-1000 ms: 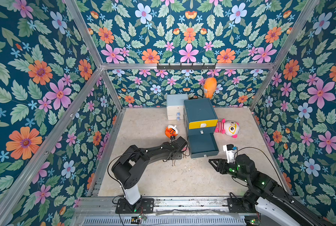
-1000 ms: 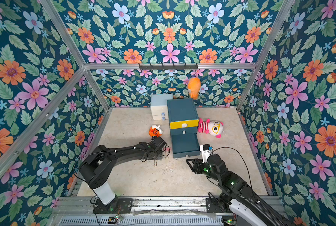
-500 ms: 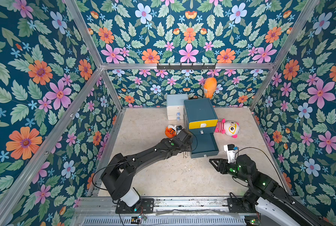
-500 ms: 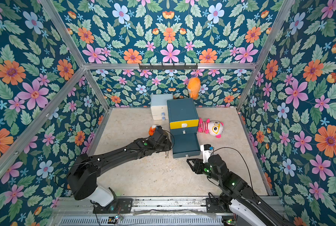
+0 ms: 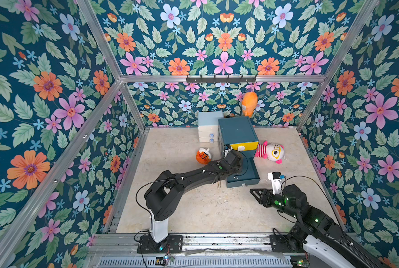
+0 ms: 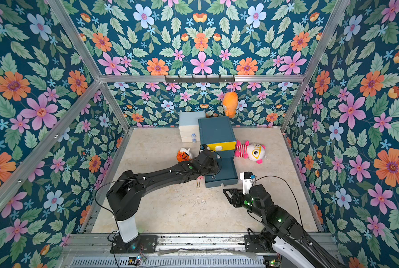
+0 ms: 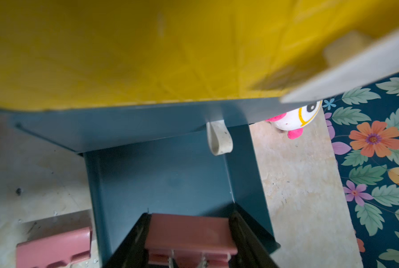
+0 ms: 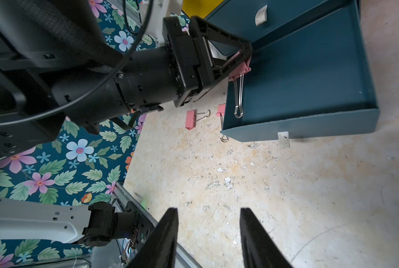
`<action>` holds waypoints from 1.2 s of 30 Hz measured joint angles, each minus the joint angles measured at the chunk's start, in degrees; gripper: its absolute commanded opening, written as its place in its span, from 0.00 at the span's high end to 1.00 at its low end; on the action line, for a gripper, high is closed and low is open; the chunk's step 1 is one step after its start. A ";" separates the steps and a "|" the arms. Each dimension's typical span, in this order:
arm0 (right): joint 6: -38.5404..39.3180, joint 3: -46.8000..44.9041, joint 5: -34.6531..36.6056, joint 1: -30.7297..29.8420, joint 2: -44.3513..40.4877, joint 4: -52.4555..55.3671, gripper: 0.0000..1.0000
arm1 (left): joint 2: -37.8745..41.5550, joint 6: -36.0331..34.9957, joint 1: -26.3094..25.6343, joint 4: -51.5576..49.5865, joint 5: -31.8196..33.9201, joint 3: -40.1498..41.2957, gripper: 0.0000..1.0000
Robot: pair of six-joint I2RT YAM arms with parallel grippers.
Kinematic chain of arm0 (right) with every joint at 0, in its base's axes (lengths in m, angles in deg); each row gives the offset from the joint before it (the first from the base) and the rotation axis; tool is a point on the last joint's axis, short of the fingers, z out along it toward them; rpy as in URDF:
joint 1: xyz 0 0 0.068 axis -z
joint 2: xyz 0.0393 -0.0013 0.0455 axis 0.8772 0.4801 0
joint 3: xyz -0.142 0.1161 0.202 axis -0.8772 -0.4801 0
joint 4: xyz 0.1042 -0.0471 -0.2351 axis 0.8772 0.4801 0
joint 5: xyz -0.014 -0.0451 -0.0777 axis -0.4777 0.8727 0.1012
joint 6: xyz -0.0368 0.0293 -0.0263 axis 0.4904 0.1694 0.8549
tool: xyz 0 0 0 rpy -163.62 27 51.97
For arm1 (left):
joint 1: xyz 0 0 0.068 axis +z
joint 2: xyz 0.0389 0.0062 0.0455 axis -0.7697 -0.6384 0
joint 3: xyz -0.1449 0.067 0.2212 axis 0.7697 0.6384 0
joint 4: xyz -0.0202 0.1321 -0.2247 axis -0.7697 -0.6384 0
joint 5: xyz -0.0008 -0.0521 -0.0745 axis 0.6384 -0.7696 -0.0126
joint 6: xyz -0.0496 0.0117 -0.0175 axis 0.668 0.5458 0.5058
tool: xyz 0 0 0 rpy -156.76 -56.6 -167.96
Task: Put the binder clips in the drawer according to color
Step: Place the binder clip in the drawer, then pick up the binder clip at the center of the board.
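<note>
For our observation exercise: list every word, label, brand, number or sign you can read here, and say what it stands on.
No text can be read in any view.
The drawer, with its yellow front, shows no lettering.
The pink binder clip in the left gripper is plain.
Dark marks on the orange plush toy look like a face, not letters.

No legible writing anywhere.
Checked the drawer point(image 5: 238, 131), the striped plush toy point(image 5: 269, 152) and the flowered walls point(image 5: 54, 92): found plain colours and patterns only, nothing to read.
</note>
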 measured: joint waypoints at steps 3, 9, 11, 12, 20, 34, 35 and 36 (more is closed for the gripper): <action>0.00 0.00 0.02 0.00 -0.02 0.33 0.54 | -1.14 -0.15 -0.11 -0.09 0.02 -0.15 0.33; -0.02 -0.13 0.02 0.00 0.00 0.42 0.54 | 2.27 0.04 -1.27 -0.68 2.64 1.20 0.28; -0.20 -0.13 0.02 0.00 0.00 0.44 0.54 | 5.18 0.04 -1.90 -1.03 4.07 2.21 0.28; -0.20 -0.13 0.02 0.02 0.00 0.44 0.54 | 6.43 0.07 -2.12 -1.31 4.85 2.73 0.28; -0.24 -0.76 0.02 0.00 0.20 0.24 0.54 | 15.02 3.89 -1.40 -7.04 10.47 11.37 0.19; -0.59 -0.96 -0.07 0.00 1.62 -0.85 0.54 | 7.34 0.98 5.35 -7.63 0.79 15.78 0.22; -0.59 -0.96 -0.15 0.00 1.86 -0.87 0.54 | 6.80 0.39 5.57 -7.58 0.44 15.52 0.22; -0.59 -0.96 -0.22 0.00 2.05 -0.87 0.54 | 6.40 -0.35 5.70 -7.52 -0.26 15.28 0.22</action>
